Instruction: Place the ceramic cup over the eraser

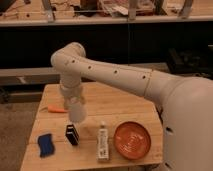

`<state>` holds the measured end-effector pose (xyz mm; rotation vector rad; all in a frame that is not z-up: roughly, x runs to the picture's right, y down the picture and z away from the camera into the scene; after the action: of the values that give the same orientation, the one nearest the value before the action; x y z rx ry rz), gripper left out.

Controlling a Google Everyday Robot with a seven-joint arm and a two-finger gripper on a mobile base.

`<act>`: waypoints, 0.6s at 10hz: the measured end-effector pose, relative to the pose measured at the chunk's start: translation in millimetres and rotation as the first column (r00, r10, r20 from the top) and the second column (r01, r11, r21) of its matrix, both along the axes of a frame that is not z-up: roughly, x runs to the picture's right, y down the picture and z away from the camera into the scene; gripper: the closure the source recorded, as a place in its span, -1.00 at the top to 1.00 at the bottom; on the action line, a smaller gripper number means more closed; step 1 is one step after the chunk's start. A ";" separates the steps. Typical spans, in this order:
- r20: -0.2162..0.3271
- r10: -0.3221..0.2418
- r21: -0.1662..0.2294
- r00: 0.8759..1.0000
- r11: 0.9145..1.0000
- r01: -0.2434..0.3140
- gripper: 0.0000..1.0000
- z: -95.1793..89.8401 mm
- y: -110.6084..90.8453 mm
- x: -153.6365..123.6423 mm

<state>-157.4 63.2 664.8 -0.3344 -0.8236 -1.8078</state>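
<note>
One plain off-white, slightly tapered ceramic cup (76, 115) sits at the lower end of the robot's downward-pointing white arm (107, 75), so close in colour to the wrist that the two are hard to separate. The hand (75, 108) is there at the cup, over the left part of the light wooden desk (117, 107); whether it is clenched on the cup or has released it cannot be told, nor whether the cup's base touches the desk or hangs above it. Just below the cup in the view, towards the front edge and slightly to the left, the small black rectangular eraser (72, 134) with a pale edge stands uncovered on the desk, apart from the cup. Left of the eraser lies a blue wavy-edged pad (46, 144), near the front left corner. Right of the eraser lies a white tube (103, 142), lengthwise from back to front, and beside it an orange-red round plate (132, 140). A thin orange stick-like object (55, 109) lies on the desk left of the cup, near the left edge. Behind the desk runs dark shelving (150, 40).
</note>
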 end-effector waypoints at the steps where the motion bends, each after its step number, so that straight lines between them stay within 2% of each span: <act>1: -0.002 0.008 0.002 1.000 1.000 -0.008 -1.00 0.4 -3.3 0.5; 4: 0.007 0.035 0.010 0.999 0.999 -0.035 -1.00 -7.9 -23.4 2.7; 6: 0.022 0.047 0.004 0.999 0.999 -0.047 -1.00 -13.9 -26.4 3.9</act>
<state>-153.5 36.8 650.8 -0.2901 -0.8358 -1.7719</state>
